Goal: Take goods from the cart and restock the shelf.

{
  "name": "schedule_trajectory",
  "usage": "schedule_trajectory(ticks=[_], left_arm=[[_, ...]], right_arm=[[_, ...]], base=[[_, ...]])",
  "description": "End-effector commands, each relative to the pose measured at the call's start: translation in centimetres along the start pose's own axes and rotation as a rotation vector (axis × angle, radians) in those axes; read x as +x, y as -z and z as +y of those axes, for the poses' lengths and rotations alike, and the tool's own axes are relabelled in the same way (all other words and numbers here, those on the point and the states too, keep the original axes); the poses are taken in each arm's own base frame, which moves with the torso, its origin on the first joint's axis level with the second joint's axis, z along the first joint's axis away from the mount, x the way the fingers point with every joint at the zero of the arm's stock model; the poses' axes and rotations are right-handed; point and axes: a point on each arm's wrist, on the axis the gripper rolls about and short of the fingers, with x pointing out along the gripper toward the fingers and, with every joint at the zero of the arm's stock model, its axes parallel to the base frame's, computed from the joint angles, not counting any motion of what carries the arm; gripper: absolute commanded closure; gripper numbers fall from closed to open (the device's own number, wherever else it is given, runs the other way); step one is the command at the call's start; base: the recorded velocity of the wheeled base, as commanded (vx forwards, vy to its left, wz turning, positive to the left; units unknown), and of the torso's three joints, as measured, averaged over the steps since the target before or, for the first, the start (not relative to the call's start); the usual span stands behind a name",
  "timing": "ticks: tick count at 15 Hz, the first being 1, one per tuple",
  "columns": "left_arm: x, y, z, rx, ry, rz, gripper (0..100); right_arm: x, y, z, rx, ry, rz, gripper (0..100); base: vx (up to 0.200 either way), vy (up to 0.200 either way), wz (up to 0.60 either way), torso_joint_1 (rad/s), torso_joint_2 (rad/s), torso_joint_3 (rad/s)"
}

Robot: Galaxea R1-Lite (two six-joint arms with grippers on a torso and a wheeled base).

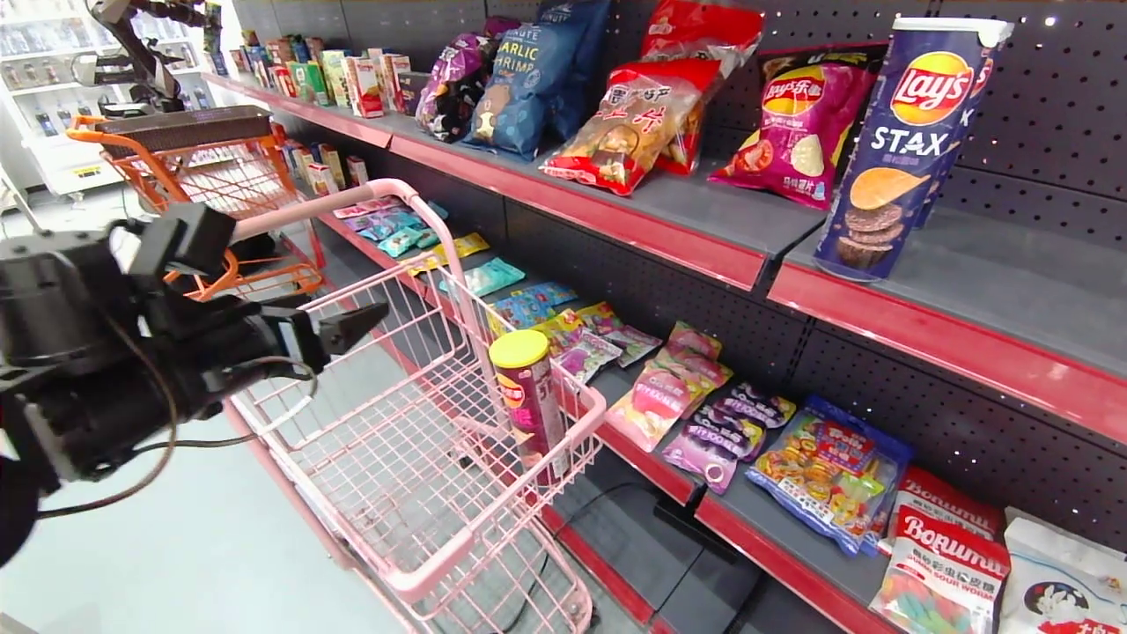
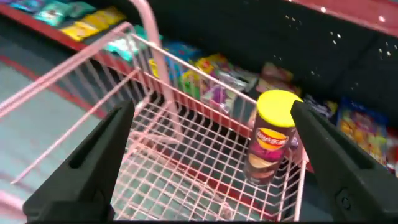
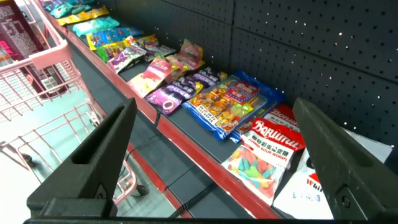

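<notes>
A yellow-lidded chip canister [image 1: 531, 401] stands upright in a corner of the pink cart [image 1: 392, 187], centre frame. The left gripper [image 2: 213, 112] and right gripper [image 3: 214, 107] both gape wide, seemingly empty.

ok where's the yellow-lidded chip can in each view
head view: chip can upright in a corner of the pink cart.
left wrist view: chip can in that same corner.
right wrist view: probably the maroon body behind the cart wires.
shared landmark: the pink cart.
</notes>
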Motion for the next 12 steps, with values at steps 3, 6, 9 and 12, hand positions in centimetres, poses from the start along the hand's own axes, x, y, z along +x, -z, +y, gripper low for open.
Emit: schedule_trajectory(ticks=[3, 6, 9, 12], left_arm=[[6.2, 6.8, -1.9, -0.004, 0.122, 0.177, 0], [10.2, 8.7, -3.3, 0.014, 0.202, 0.132, 0], [11.7, 10.1, -3.6, 0.016, 0.216, 0.156, 0], [12.4, 10.4, -4.4, 0.021, 0.233, 0.158, 0]], right_arm=[[0.0, 0.0, 0.0, -0.001, -0.001, 0.000, 0], [0.0, 0.0, 0.0, -0.001, -0.001, 0.001, 0], [0.0, 0.0, 0.0, -0.001, -0.002, 0.001, 0], [0.0, 0.0, 0.0, -0.001, -0.002, 0.001, 0]], base=[[0.000, 0.000, 0.00, 0.000, 0.00, 0.000], [0.000, 0.000, 0.00, 0.000, 0.00, 0.000], [0.000, 0.000, 0.00, 0.000, 0.00, 0.000], [0.000, 0.000, 0.00, 0.000, 0.00, 0.000]])
